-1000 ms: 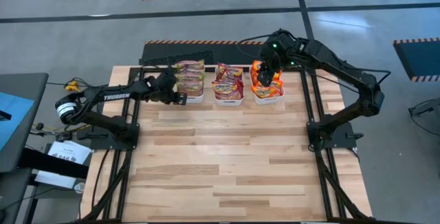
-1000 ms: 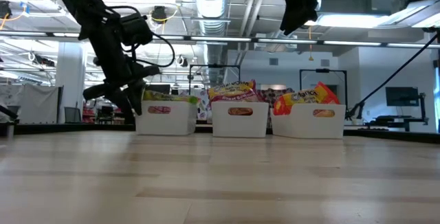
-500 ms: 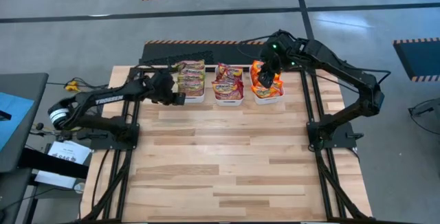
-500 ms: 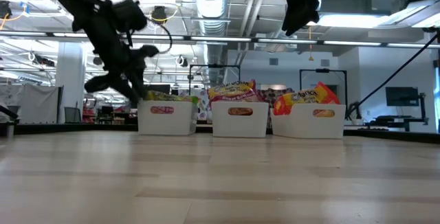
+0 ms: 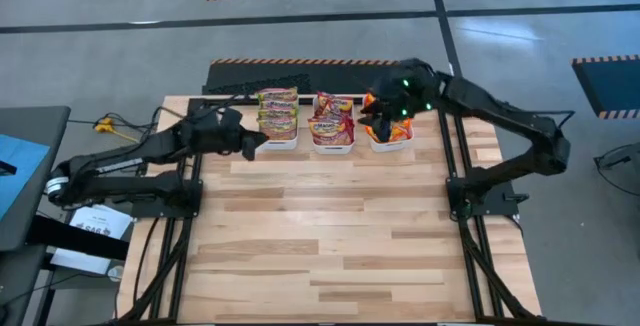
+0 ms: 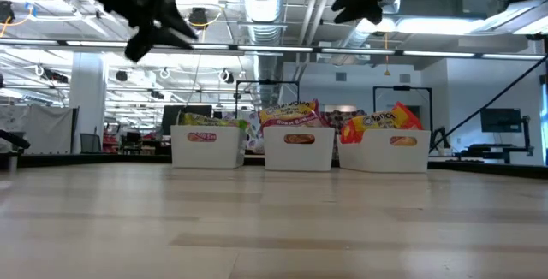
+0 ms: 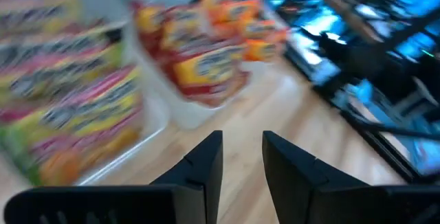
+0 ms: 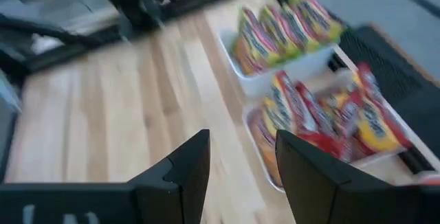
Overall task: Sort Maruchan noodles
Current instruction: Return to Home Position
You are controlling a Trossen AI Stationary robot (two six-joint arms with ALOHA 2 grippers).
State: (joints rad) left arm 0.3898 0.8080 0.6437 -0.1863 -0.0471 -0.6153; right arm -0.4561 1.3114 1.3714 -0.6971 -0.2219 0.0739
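At the far edge of the worktop (image 5: 330,236) three white bins sit in a row: left bin (image 6: 205,146), middle bin (image 6: 298,148), right bin (image 6: 396,152). They are close together but not touching, so either arm can reach them. Maruchan noodles are grouped by trim, one colour per bin, which is the point of the sort: green packs (image 5: 277,106) in the left, maroon packs (image 5: 332,116) in the middle, orange packs (image 5: 388,128) in the right. Packs stand on edge, leaning on each other, so more fit and the fronts show. No pack lies loose on the planks, so I judge the sorting finished. Left claw (image 7: 242,157) hangs high, just beside the left bin's near corner, fingers a little apart with nothing between them. Right claw (image 8: 240,162) hangs above the right bin, fingers spread, also empty. Both are clear of the bins, likely for the trip home. Counts: two arms, two claws, three bins, three colour groups. Packs: about four green fronts show. Maroon and orange look like four or so each, but overlap and blur block an exact count.
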